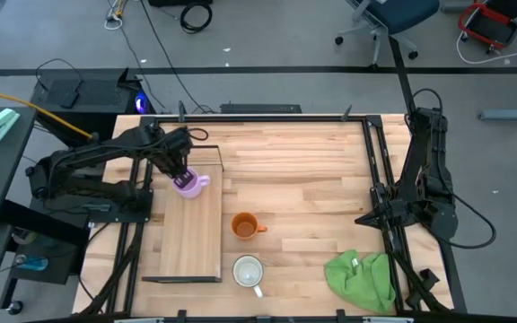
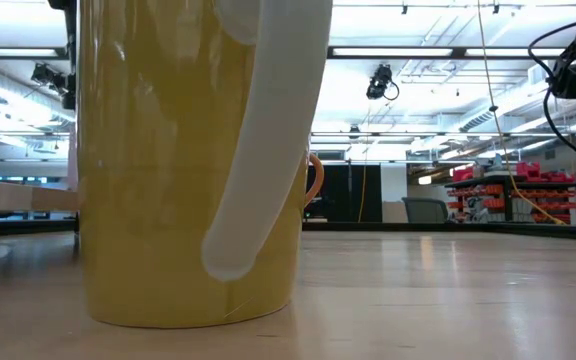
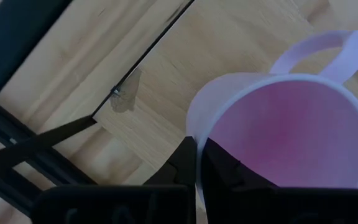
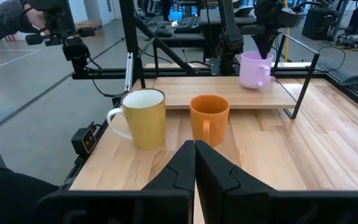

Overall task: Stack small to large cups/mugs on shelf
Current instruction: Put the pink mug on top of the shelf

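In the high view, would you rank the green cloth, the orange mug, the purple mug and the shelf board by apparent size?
1. shelf board, clearly the largest.
2. green cloth.
3. orange mug and purple mug: they look about alike, and the left gripper, shut on the purple mug's rim, hides part of it, so I won't rank them.

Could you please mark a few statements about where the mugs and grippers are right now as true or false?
1. The left gripper is shut on the rim of the purple mug at the far end of the shelf. True.
2. The orange mug stands on the shelf. False: it stands on the tabletop beside the shelf.
3. The yellow mug with the white inside is stacked in the orange mug. False: it stands alone on the tabletop, nearer the front edge.
4. The green cloth lies near the table's front right corner. True.
5. The right gripper holds the cloth. False: it is shut on nothing.
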Tool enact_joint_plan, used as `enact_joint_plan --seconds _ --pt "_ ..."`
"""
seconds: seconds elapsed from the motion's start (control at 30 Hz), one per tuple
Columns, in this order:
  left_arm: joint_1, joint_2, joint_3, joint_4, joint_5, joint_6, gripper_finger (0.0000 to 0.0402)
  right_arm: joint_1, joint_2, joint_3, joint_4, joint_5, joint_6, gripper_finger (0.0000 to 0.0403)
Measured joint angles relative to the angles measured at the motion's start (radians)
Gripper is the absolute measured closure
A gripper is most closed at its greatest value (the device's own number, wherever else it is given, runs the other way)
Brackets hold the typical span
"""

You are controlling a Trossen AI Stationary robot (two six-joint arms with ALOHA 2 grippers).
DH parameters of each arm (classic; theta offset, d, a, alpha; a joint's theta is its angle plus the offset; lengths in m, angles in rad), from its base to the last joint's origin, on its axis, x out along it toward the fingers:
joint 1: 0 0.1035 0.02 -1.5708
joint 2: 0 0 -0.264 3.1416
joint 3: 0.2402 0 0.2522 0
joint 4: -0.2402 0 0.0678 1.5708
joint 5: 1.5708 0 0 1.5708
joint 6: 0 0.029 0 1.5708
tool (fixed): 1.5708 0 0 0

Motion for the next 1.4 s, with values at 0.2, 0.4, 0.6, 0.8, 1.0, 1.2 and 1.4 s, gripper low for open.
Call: enact_joint_plan --seconds 0.2,0.4,0.6,0.8,1.0,1.2,1.4 --pt "-0.019 0.000 0.000 0.003 0.000 0.044 0.0389 0.000 0.000 0.000 -0.002 0.000 0.000 0.0387" --pt "-0.027 0.001 0.000 0.005 -0.009 0.121 0.0388 0.000 0.000 0.000 -0.003 0.000 0.000 0.0387" --pt "-0.027 0.002 0.000 0.010 -0.024 0.167 0.0390 0.000 0.000 0.000 -0.003 0.000 0.000 0.0387" --pt "-0.027 0.002 0.000 0.010 -0.023 0.168 0.0386 0.000 0.000 0.000 -0.003 0.000 0.000 0.0387" --pt "-0.027 0.002 -0.030 0.034 0.003 0.169 0.0390 0.000 0.000 0.000 -0.003 0.000 0.000 0.0387" --pt "-0.027 0.002 -0.030 0.028 0.000 0.164 0.0362 0.000 0.000 0.000 -0.003 -0.001 0.000 0.0387" --pt "-0.027 0.002 -0.028 0.030 0.000 0.163 0.0347 0.000 0.000 0.000 -0.004 -0.001 0.000 0.0387"
